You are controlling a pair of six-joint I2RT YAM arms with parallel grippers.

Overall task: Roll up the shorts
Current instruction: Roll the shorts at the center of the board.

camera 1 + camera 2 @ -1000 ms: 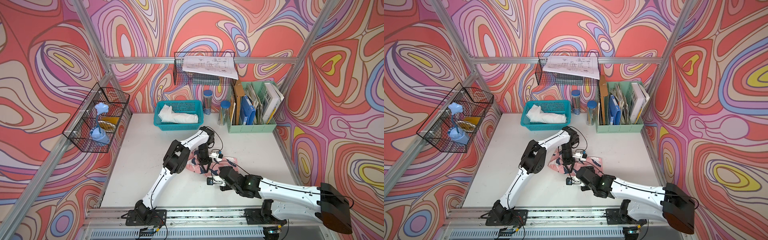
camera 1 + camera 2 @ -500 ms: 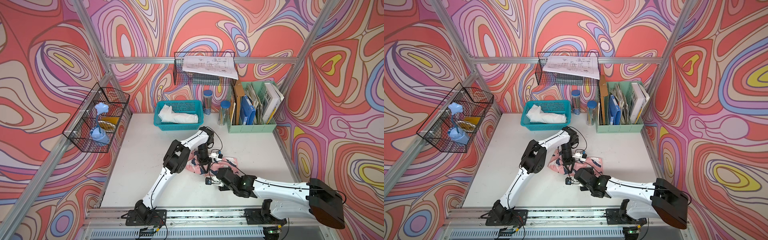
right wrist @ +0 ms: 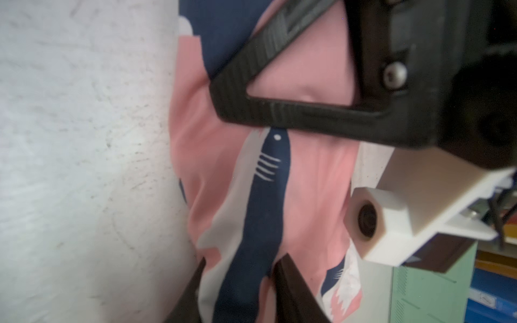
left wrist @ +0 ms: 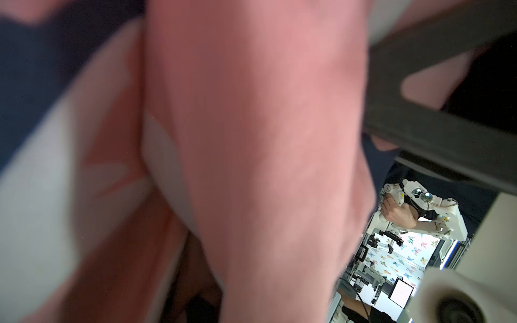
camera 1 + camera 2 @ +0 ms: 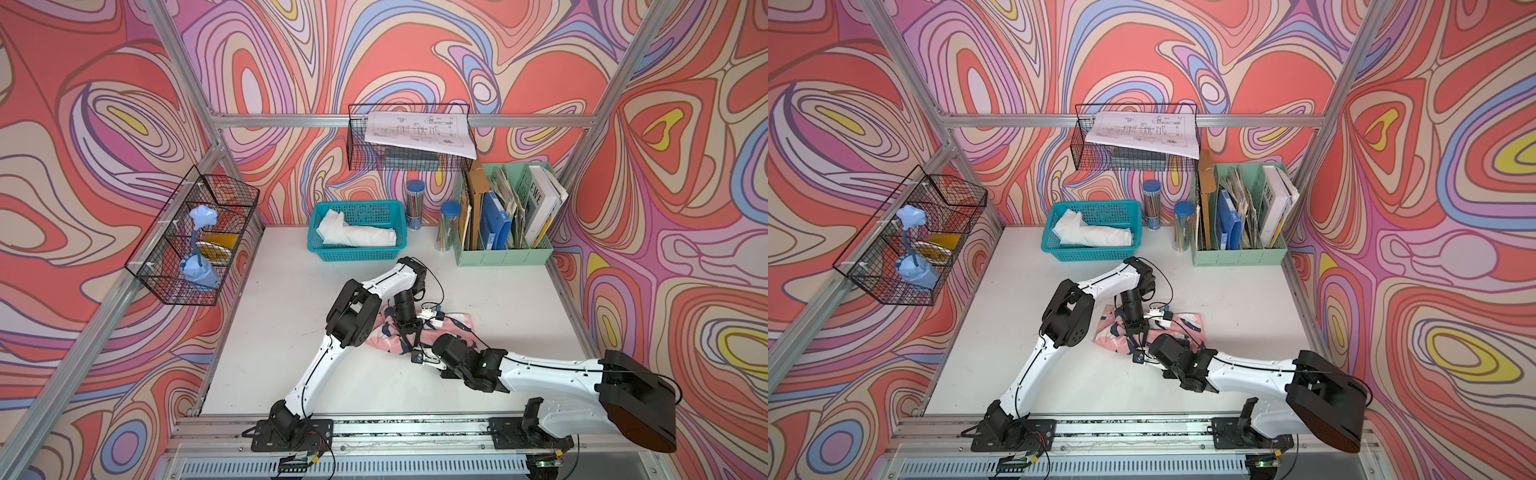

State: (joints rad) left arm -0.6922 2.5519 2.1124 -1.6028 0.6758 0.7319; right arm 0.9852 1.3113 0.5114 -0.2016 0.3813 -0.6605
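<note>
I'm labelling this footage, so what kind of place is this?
Likely a robot test cell in a lab: an aluminium frame with swirl-printed wall panels boxes in a white table, and a left arm and right arm are bolted to a rail at its front.

The shorts (image 3: 316,179) are soft, matt woven cloth, creased. The surface (image 3: 84,167) is white, matt and finely scuffed. The left tool (image 5: 410,338) has fingers (image 3: 279,114) of black plastic, ribbed and dull, with a shiny metal screw (image 3: 394,74). In both top views, mid-frame, the teal basket (image 5: 357,253) is perforated plastic; at the left the wire rack (image 5: 174,286) is black metal; the frame rails (image 5: 332,121) are brushed aluminium.
</note>
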